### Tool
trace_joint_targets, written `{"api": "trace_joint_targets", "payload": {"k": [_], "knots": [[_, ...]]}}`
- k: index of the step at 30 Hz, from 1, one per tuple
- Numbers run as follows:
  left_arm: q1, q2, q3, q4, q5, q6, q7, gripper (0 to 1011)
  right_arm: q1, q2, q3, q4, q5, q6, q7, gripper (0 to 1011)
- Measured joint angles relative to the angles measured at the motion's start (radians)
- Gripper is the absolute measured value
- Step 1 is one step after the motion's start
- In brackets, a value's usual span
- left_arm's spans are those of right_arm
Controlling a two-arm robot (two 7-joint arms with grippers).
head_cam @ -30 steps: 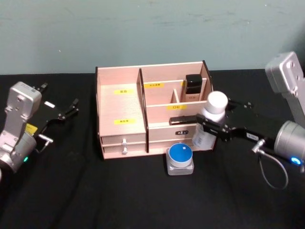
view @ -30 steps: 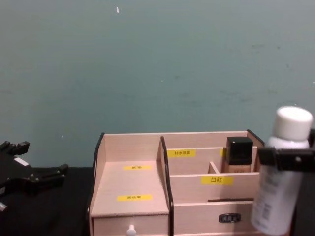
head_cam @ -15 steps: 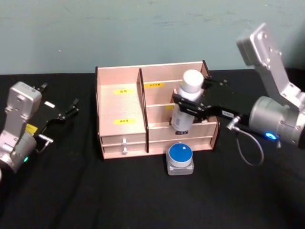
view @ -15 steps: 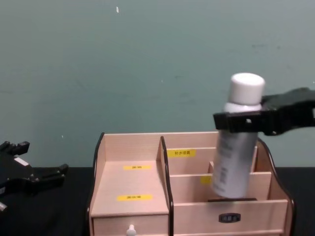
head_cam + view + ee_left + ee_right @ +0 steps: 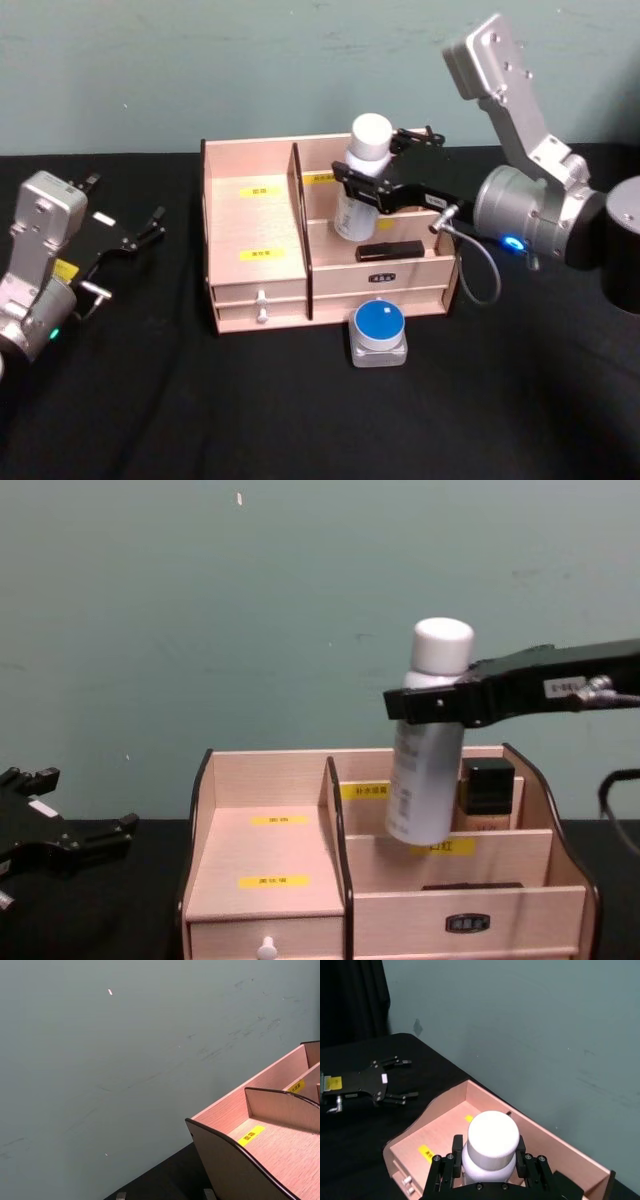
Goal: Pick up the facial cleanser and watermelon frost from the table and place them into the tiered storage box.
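My right gripper (image 5: 362, 188) is clamped on the one white-capped bottle (image 5: 371, 135) above the tiered storage box (image 5: 255, 222) — cap up, long axis near vertical, slightly tilted. One blue-lidded jar (image 5: 379, 330) sits just before the box. My left gripper (image 5: 137, 236) — fingers apart — rests left of it.

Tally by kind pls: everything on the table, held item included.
Bottles: 2, white-capped bottle in the right hand over the organiser, black-capped bottle in its back slot
Jars: 1, blue-lidded jar in front of it
Sticks: 1, black stick in the front slot
Organisers: 1
Total: 5. Left hand idle at the left.
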Motion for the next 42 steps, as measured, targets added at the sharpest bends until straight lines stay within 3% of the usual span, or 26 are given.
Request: {"api": "trace_joint_targets", "payload": {"k": [15,42], "knots": [[0.0,0.0,0.0,0.0,0.0,0.0,0.0,1001,0.062,-0.068,-0.004,0.116,-0.046,-0.022,-0.004,595],[0.0,0.0,0.0,0.0,0.0,0.0,0.0,1001,0.08,-0.123,-0.003,0.189,-0.096,-0.062,0.01,596]]}}
